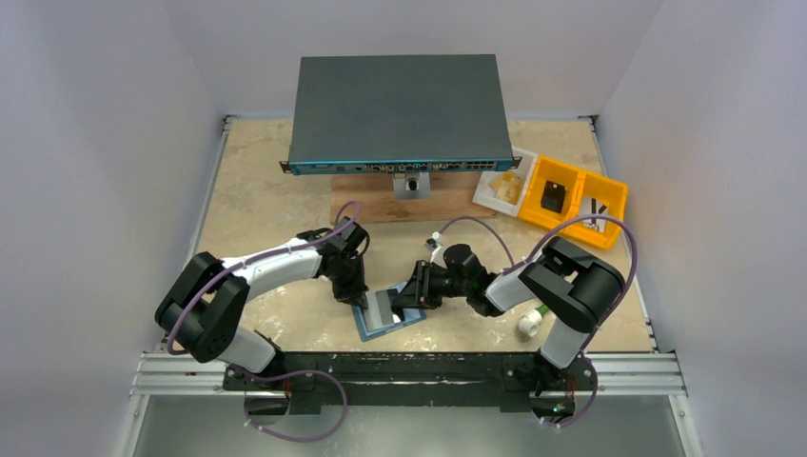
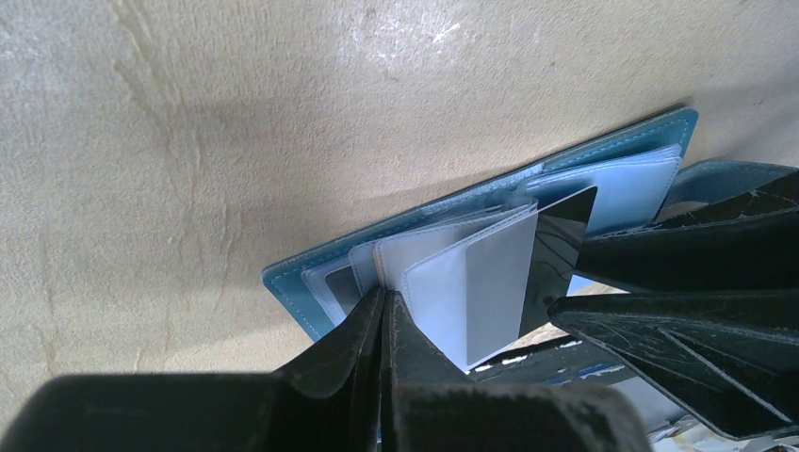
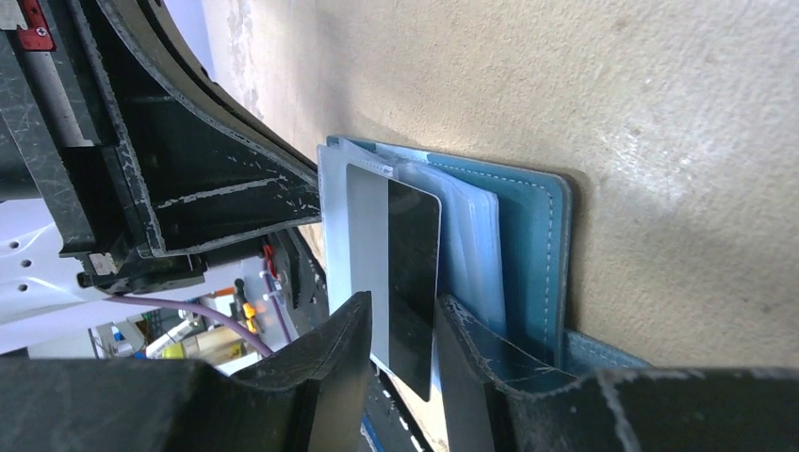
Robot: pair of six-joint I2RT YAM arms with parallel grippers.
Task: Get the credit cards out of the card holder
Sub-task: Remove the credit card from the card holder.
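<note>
- On the near middle of the counter (image 1: 276,190), between the two arms, the blue card holder (image 1: 385,327) (image 2: 292,282) (image 3: 532,235) lies open and flat, with its inner side up.
- From its clear sleeves (image 2: 622,188) one card (image 1: 381,307) (image 2: 490,282) (image 3: 391,264) sticks out, raised at an angle. Its face is partly pale grey and partly black.
- The left pincer (image 1: 357,297) (image 2: 384,301) is clenched, and both fingers meet at the tips. The tips press on the sleeves at the left end of the card holder. I cannot tell if a sleeve is nipped between them.
- The right pincer (image 1: 404,300) (image 3: 403,301) reaches in from the right side, and its fingers (image 2: 678,250) stand apart. The raised card is between them. It looks released, though I cannot tell if either finger touches the card.
- The two pincers are very near each other over the card holder.
- At the far side a large dark grey box (image 1: 400,109) stands, well apart from the card holder.
- Right of this box, two yellow bins (image 1: 571,195) sit side by side.
</note>
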